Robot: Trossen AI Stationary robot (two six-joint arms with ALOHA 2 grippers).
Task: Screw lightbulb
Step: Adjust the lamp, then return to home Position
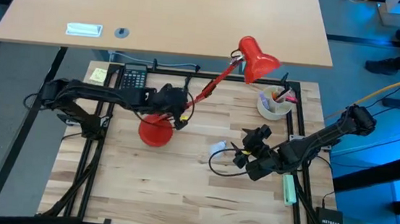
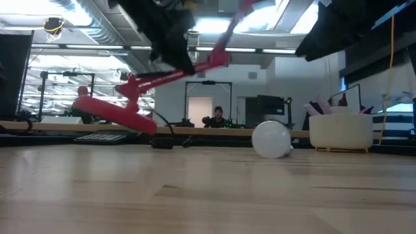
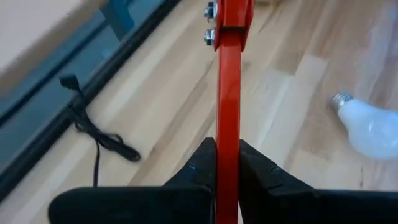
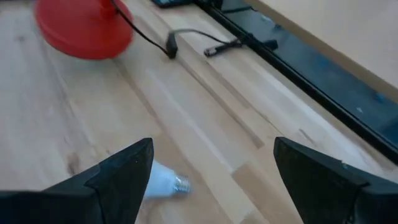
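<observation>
The lightbulb (image 1: 218, 148) lies on its side on the wooden table (image 1: 157, 188), near the middle, unheld, its silvery screw base visible in the right wrist view.

The right gripper (image 1: 249, 151) hovers just beside the bulb with its jaws spread wide and nothing between them; in the right wrist view the bulb sits close by one finger (image 4: 124, 177).

The left gripper (image 1: 175, 110) has its jaws pressed together on the thin red arm of the lamp (image 1: 213, 84), above the round red base (image 1: 155, 130). In the low view the base appears tilted, one edge off the table. The red shade (image 1: 257, 59) reaches out past the far edge of the table.

Judged step: pick up the bulb.
- Centre the open jaws over the white globe, not the metal thread.
- Close gently; the rounded glass is likely to roll or slip.
- Keep the screw base free and pointing outward for the socket.
- Hold the lamp steady so the socket does not swing.
</observation>
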